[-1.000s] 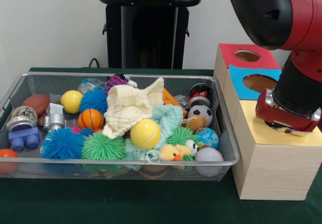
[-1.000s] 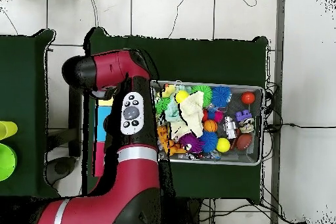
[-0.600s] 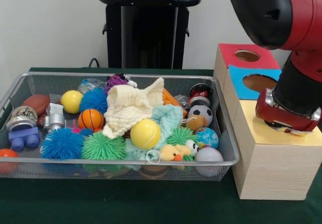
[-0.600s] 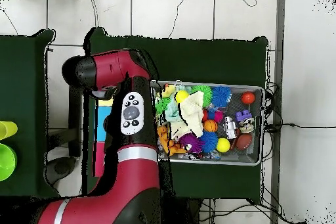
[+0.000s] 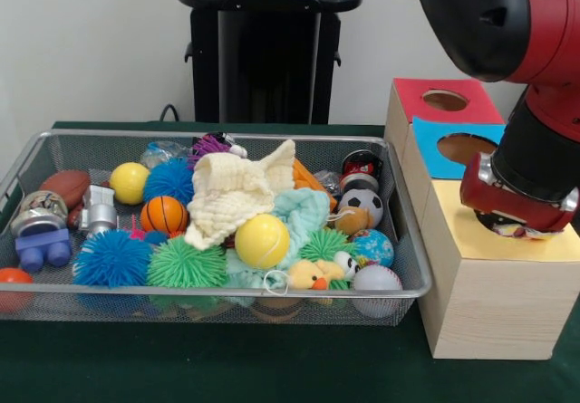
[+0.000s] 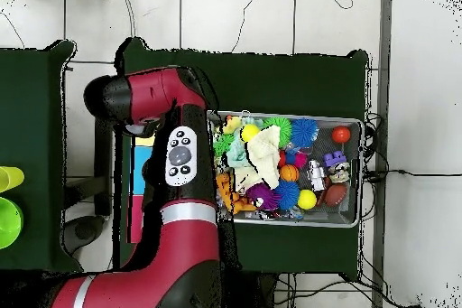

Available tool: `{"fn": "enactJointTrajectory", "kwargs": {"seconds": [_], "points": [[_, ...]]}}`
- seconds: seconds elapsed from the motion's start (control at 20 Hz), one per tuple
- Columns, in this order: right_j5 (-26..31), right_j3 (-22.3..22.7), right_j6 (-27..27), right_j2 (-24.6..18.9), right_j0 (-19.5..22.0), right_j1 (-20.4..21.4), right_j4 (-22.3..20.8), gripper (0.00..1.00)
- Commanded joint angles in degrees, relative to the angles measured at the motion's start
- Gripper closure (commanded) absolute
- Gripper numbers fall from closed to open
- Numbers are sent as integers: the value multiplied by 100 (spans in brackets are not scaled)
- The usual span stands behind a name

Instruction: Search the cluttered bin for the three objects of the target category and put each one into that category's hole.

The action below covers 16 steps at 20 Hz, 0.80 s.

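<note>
My pincer [image 5: 518,232] hangs just over the yellow top of the wooden box [image 5: 489,303]; whether it's shut or holding sth I can't tell, fingers hidden under my wrist. Front view shows the wire bin [image 5: 410,240] w/ balls and toys beside it, plus blue and red holes behind. Overhead view: my arm [image 6: 176,155] covers the box, pincer unseen.
</note>
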<state>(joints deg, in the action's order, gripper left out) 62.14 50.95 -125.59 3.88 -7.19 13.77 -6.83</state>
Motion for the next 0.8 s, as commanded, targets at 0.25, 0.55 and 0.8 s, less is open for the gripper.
{"fn": "enactJointTrajectory", "kwargs": {"seconds": [0.25,0.55,0.8], "points": [[696,-157,653,-217,132,63,-329,100],[891,-305,616,-227,109,130,-318,100],[1236,-475,627,-212,73,214,-311,100]]}}
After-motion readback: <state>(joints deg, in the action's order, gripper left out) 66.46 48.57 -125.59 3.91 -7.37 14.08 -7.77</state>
